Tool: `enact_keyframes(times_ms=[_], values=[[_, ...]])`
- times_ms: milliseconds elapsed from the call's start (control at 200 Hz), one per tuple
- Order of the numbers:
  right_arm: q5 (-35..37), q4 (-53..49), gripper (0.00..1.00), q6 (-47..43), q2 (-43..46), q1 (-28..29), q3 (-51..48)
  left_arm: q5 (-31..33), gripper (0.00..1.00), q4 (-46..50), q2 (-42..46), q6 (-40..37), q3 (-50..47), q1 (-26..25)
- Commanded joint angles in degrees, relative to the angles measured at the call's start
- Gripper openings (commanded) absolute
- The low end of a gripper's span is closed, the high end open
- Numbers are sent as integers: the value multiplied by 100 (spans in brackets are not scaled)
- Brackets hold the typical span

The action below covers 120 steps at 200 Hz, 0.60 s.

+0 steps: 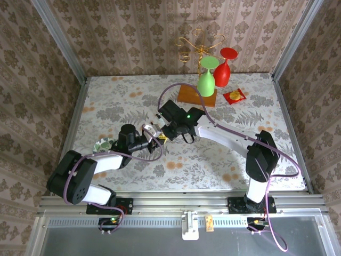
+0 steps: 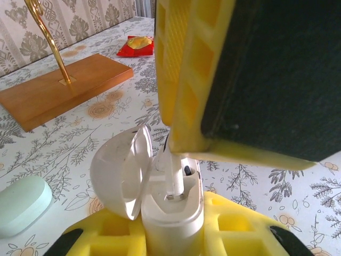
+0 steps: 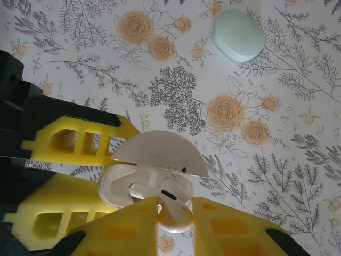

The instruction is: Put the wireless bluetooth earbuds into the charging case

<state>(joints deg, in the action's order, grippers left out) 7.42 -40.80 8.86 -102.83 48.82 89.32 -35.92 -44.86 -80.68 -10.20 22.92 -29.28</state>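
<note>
Just left of the centre of the surface (image 1: 213, 160), your left jaws are clamped on the body of the white charging case (image 2: 173, 213), whose lid (image 2: 114, 170) is swung open to one side. Right over it, your right jaws are pinched together on a white earbud (image 3: 171, 213), which sits at the open mouth of the case with its stem reaching down into a well; you cannot tell how deep it is seated. A pale green case (image 3: 238, 34) lies shut on the surface nearby, apart from both jaws. Toward the far edge you have a wooden base (image 2: 58, 90) carrying a gold stand (image 2: 45, 32), with a green glass (image 1: 206, 77) and a red glass (image 1: 225, 66) at it and a red packet (image 2: 137, 45) near the base.
</note>
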Motion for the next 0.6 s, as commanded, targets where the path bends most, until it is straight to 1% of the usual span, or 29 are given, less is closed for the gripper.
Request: enact_keyframes(times_ms=[0, 160, 290, 595], values=[[30, -235, 21, -139, -169, 74, 166, -134, 3, -111, 0, -127, 174, -69], [-94, -196, 21, -129, -233, 77, 218, -134, 3, -132, -8, -130, 178, -78], [-148, -140, 26, -79, -219, 84, 201, -134, 3, -134, -26, -112, 176, -78], [-324, 60, 26, 219, -156, 32, 113, -139, 3, -218, -85, -70, 152, -78]])
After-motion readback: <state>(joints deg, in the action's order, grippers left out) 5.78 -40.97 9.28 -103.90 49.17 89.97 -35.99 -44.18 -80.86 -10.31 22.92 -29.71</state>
